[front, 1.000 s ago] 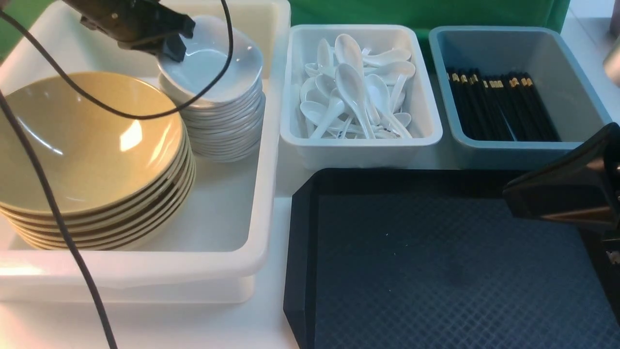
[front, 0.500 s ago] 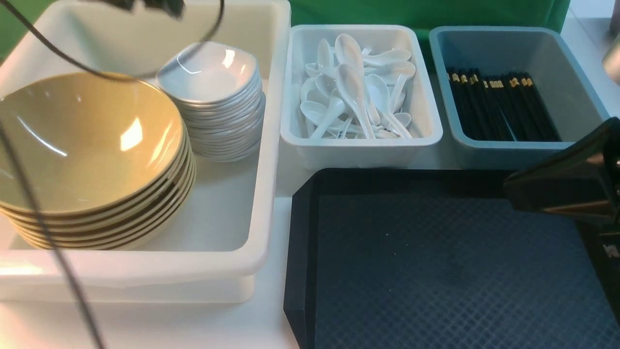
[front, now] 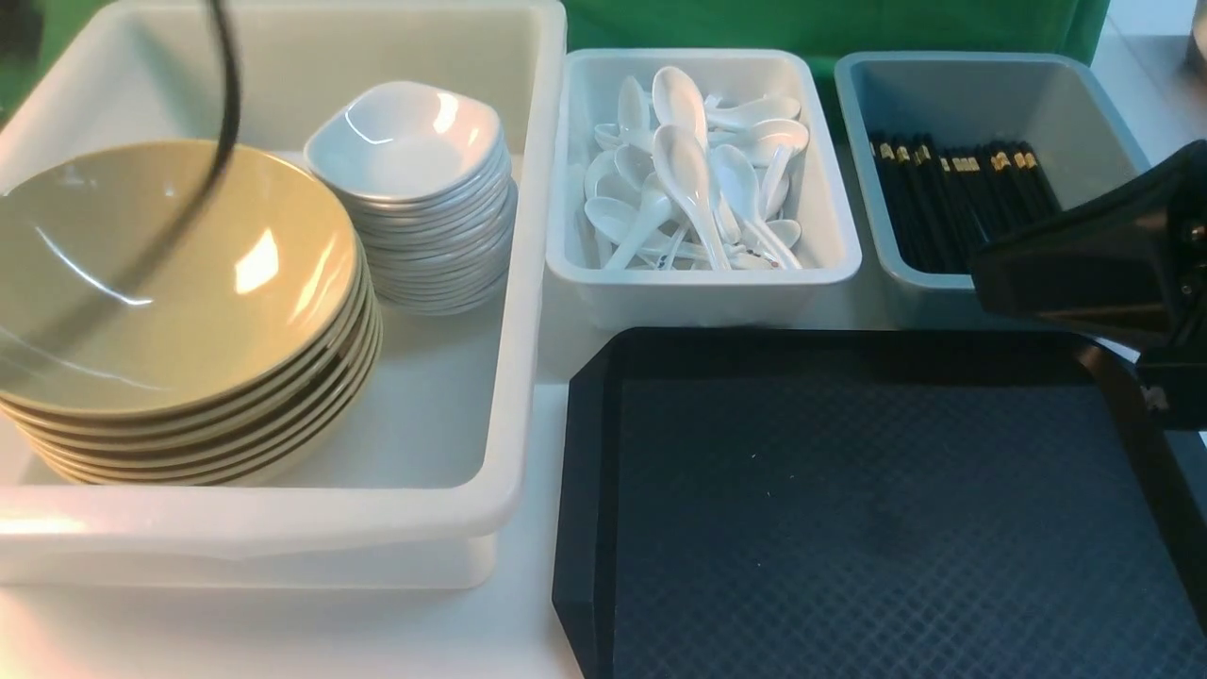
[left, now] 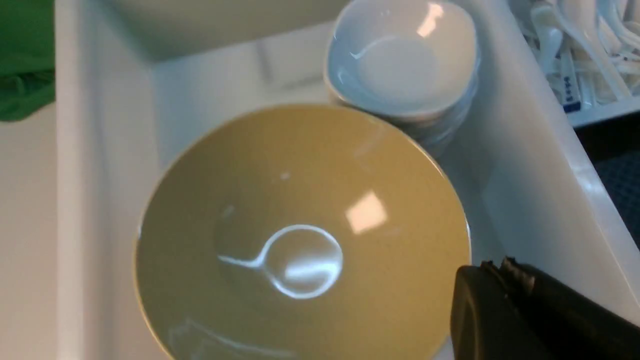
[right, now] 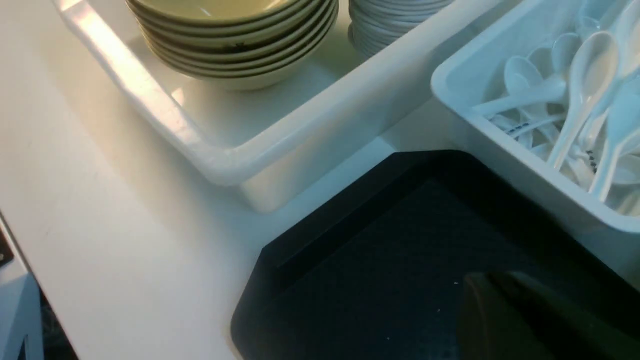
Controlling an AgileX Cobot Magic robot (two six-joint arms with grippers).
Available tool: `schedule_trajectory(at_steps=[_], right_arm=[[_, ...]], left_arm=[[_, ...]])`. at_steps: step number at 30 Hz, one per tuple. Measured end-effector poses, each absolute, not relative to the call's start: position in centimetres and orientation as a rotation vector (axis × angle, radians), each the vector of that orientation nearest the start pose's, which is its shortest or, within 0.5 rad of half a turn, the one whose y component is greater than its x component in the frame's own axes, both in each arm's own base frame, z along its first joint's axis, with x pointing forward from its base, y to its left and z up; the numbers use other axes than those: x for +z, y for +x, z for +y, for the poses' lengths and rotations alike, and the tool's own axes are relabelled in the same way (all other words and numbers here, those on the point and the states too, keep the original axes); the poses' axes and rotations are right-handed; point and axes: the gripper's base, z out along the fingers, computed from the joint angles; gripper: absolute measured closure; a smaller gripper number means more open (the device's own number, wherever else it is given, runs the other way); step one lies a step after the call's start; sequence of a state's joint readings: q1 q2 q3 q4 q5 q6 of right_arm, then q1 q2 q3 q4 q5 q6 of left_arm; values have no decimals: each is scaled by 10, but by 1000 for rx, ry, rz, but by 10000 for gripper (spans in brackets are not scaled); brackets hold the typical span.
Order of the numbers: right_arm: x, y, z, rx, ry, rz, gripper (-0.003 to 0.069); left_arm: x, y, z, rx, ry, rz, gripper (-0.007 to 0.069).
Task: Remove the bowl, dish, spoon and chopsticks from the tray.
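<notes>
The tray point(front: 585, 490) is lying on the table point(front: 283, 632) in the lower right of the frame. A big bin point(front: 509, 377) is filling the left half. Inside it, a stack of bowls point(front: 179, 283) is sitting lower left, with a stack of dishes point(front: 405, 141) just beside it, upper right. Above the tray, a smaller bin point(front: 698, 292) is holding spoons point(front: 688, 170). To its right, a third bin point(front: 853, 141) is holding chopsticks point(front: 943, 198).

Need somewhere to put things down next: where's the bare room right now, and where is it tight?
Bare: the visible tray floor; the white bin's floor between the bowl stack and its near-right corner; the table strip in front of that bin. Crowded: the spoon bin, piled full; chopsticks fill the grey-blue bin's near half.
</notes>
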State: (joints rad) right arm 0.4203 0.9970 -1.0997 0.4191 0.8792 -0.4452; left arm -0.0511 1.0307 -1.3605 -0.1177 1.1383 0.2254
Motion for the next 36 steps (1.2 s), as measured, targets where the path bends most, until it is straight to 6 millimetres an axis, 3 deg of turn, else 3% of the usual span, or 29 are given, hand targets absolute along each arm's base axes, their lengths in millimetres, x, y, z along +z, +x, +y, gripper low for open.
schedule_trajectory(at_steps=[8, 11, 15, 23, 36], right_arm=[[401, 160, 102, 479, -817, 2035, 610], [404, 151, 98, 484, -787, 1968, 607], [403, 129, 87, 469, -737, 1830, 603], [400, 84, 64, 443, -665, 1644, 597], [401, 80, 62, 445, -664, 1630, 585]], left_arm=[[355, 64, -11, -79, 179, 2078, 635], [331, 46, -8, -89, 112, 2046, 636], [310, 36, -7, -79, 94, 2041, 636], [306, 35, -6, -64, 116, 2038, 636], [307, 35, -6, -63, 116, 2036, 636]])
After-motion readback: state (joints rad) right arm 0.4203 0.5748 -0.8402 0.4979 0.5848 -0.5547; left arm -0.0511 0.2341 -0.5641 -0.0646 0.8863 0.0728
